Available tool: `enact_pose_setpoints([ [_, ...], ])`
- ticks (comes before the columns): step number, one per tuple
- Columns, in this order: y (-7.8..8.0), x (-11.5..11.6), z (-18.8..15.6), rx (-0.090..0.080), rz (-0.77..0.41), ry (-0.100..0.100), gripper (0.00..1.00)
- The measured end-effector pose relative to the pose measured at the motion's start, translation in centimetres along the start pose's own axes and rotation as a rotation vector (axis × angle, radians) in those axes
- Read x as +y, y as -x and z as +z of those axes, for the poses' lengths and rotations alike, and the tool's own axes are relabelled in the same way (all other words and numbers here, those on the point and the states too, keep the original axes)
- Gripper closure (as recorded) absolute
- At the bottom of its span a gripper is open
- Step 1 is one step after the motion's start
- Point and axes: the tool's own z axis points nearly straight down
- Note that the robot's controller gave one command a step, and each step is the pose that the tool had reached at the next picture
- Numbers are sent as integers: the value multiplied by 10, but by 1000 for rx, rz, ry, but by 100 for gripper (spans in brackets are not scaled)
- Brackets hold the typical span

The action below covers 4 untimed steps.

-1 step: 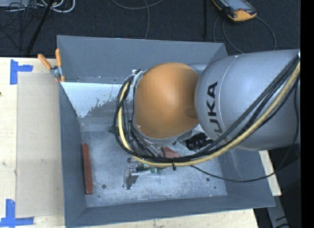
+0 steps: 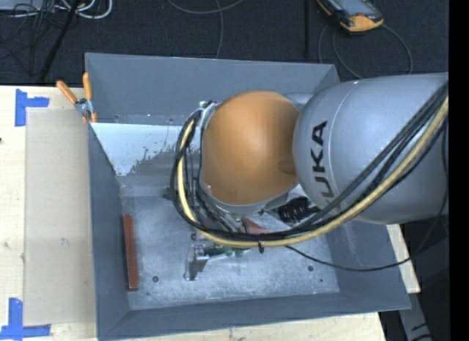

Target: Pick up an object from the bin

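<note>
My gripper (image 2: pixel 195 265) hangs low over the bin floor, near the front and a little left of the middle, below the orange cover. A long, thin, reddish-brown stick (image 2: pixel 130 251) lies flat along the bin's left wall, about a hand's width to the left of the gripper and apart from it. A small reddish piece (image 2: pixel 253 224) peeks out from under the arm to the right of the gripper and is mostly hidden.
The arm and its cables cover the middle and right of the bin. The speckled grey floor shows between the stick and the gripper and along the front wall.
</note>
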Motion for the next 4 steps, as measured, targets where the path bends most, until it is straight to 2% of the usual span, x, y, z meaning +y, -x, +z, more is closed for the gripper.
enact_pose_setpoints([
  [1, -1, -56, 72, -4, 7, 1, 0],
  [2, 20, -86, 84, 3, -200, 0, 0],
  [3, 60, -102, 96, -4, -127, 1, 0],
  [4, 41, -103, 153, -6, -270, 0, 0],
])
